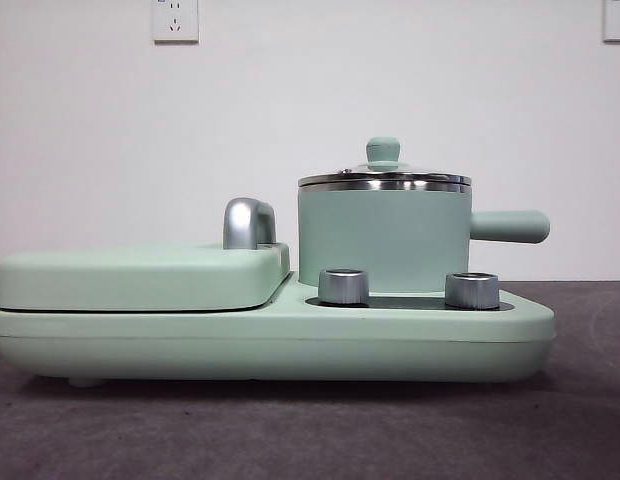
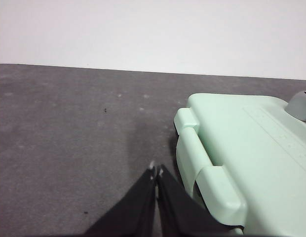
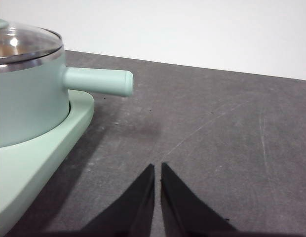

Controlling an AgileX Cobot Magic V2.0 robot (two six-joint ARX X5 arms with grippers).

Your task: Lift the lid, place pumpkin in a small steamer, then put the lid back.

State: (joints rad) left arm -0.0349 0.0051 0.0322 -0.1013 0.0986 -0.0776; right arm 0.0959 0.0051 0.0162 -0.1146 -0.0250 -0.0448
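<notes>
Left gripper (image 2: 156, 171): jaws pressed together, holding nothing, hanging over bare grey table (image 2: 69, 148) just beside the end of the flat mint-green cover (image 2: 242, 148). Right gripper (image 3: 157, 169): jaws likewise clenched and empty, over the table on the handle side of the small steamer (image 3: 24, 98), well apart from it.

Lid (image 1: 384, 176) sits seated on the steamer's rim, level, knob (image 1: 383, 150) upright. The steamer stands on the appliance base (image 1: 290, 350), behind two chrome dials (image 1: 343, 286); its side handle (image 3: 98, 81) points toward the right gripper's side.

Pumpkin: not seen in any view. Possibly off-frame; cannot say where.

Risks, as judged:
- Knob is small and rounded; an off-centre pinch could let the lid slip or tilt against the steel rim.
- An arm coming in low could clip the handle and turn the pot on its plate.
- Glass lid looks smooth and reflective, so contact is hard to read.
</notes>
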